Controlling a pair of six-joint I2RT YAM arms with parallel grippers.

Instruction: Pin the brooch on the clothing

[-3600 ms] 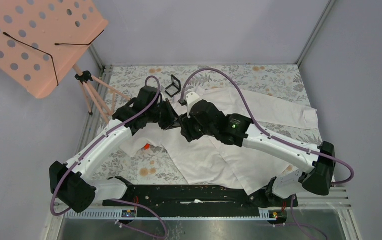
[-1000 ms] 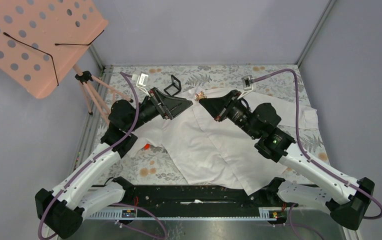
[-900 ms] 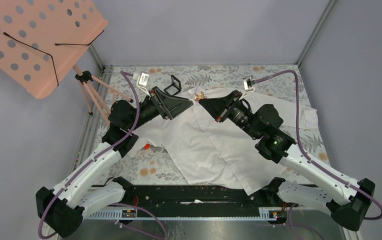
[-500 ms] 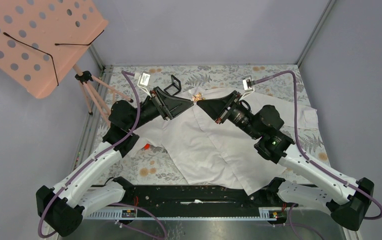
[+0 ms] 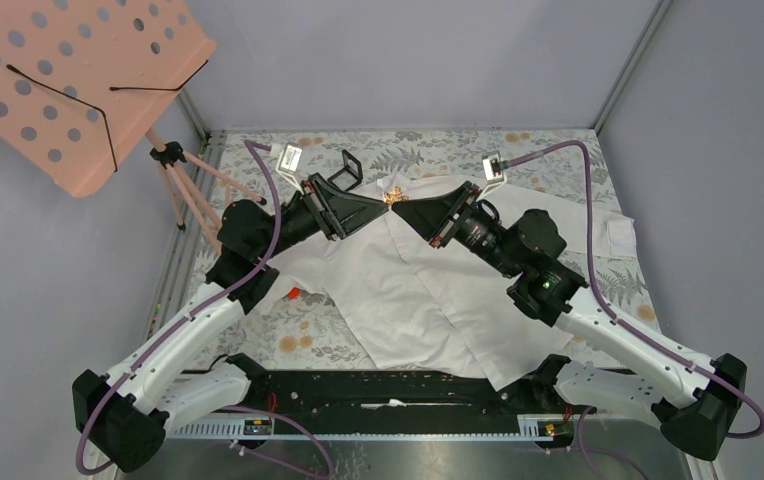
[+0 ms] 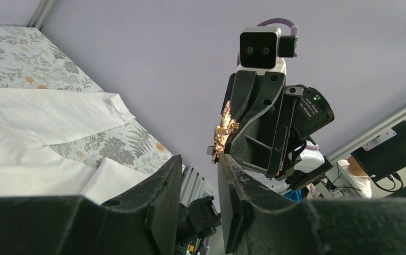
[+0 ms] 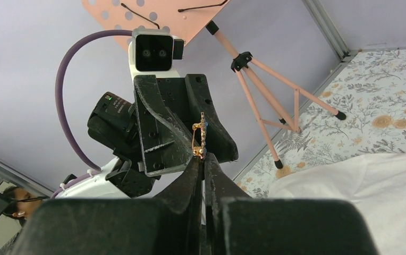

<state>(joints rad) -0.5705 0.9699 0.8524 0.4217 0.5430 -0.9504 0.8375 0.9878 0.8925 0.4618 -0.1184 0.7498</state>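
Grey-walled enclosure; bench under a floral cover, pink perforated stand at the far left; white shirt spread flat across the middle, collar toward the far side.

Change noted: a few seconds ago both arms were crouched low over the collar; one second ago they were raised with their tips apart; the tips now nearly meet, above the collar.

Right claw: closed on the brooch, pinching its lower edge, gilt pin side visible. Left claw: jaws a little apart, gripping nothing, pointed at the brooch just ahead of it.

Assessment: the brooch is aloft and clear of the fabric, so pinning is not yet done; the closing gap suggests a handover or work on the clasp before it descends to the shirt.
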